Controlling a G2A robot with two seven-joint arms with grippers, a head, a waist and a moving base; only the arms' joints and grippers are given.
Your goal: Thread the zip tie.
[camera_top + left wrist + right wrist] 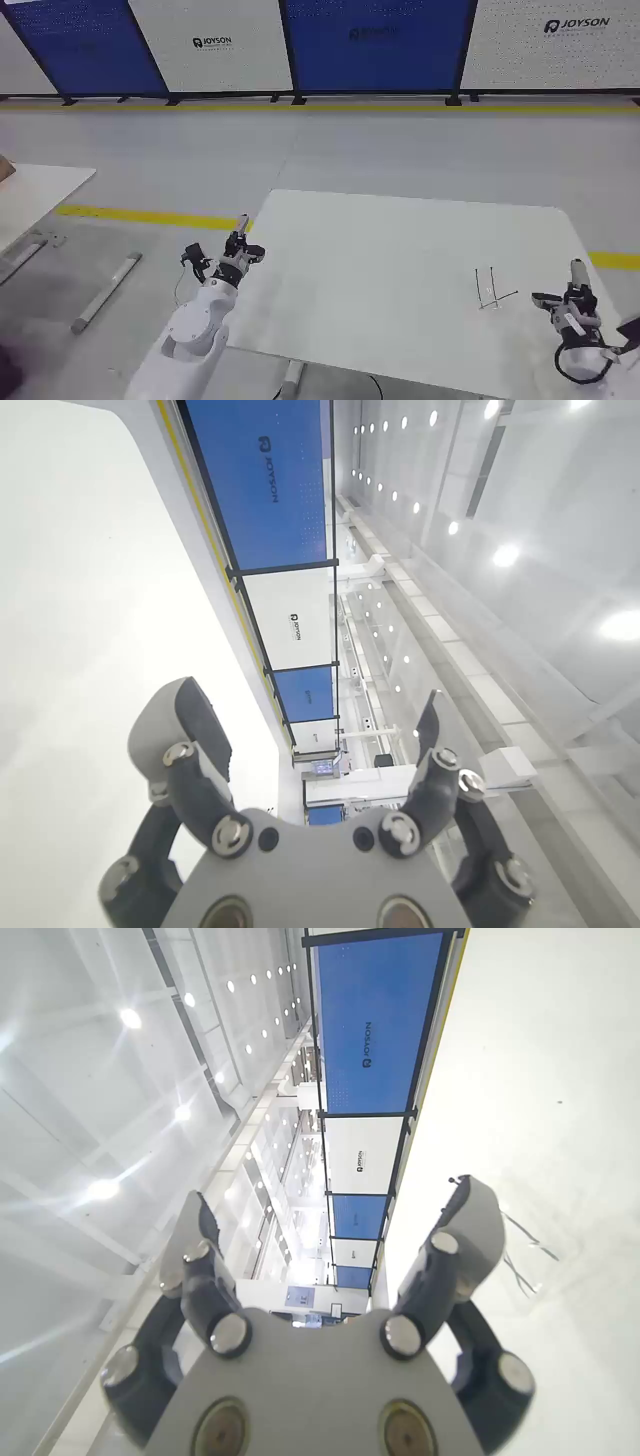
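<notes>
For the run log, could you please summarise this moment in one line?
stage: not started | zip ties: on table, near right gripper, untouched | left gripper: open, empty, at table's left edge | right gripper: open, empty

top view looks down at the table (400,280); wrist views, rolled sideways, share its far panels (375,40).

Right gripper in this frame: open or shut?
Open. The right gripper shows its fingers wide apart with nothing between them; the zip tie lies on the table nearby.
</notes>
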